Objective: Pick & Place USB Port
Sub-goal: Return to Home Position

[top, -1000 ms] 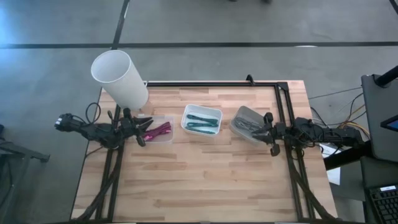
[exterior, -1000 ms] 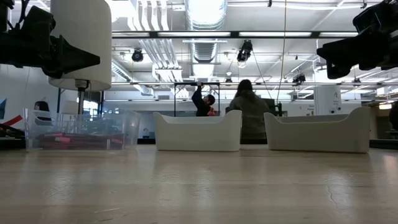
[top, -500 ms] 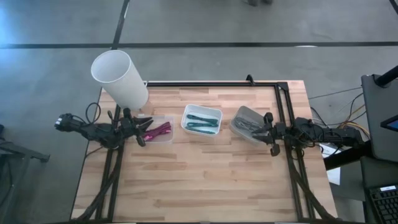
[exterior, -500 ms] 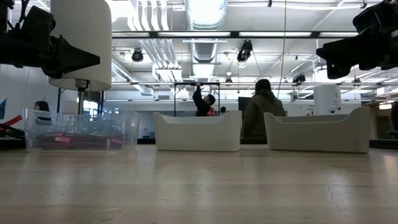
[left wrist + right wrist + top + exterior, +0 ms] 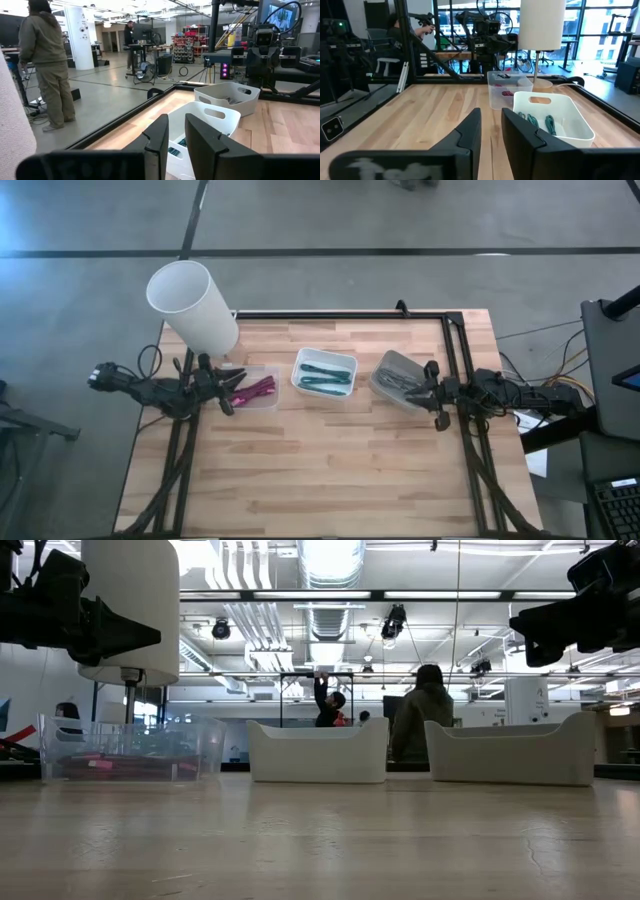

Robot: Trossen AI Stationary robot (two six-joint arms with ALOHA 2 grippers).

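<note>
Right end effector near table edge.

Overhead strip lights run bright and burn out to white glare in the low view. Against them the left arm and right arm read as black silhouettes, while the gray bin shows a pale, readable wall. From above, the table is evenly lit, with soft shadows. Daylight pours in through the windows.
</note>
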